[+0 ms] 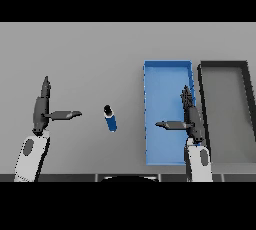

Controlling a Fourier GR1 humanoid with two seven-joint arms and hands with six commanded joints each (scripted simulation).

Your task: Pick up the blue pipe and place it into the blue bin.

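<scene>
Both of my hands hang low over the near part of the table, and neither holds anything. My right hand hovers over the right side of the blue bin, fingers straight and pointing away from me, thumb stuck out to the left. My left hand sits at the left, fingers straight, thumb pointing right toward the blue pipe.

That pipe lies on the bare table between my 2 hands, left of the bin and apart from it, tilted with its dark cap at the far end. It lies nearer my left thumb than my right hand.

My worry is the pipe's round body: if I come down off-centre or brush it with a straight finger, I judge it could roll or skid away before I close. It is short, so a loose pinch may let it slip on the carry. A second, dark bin stands just right of the blue one; overshooting would drop the pipe there.
</scene>
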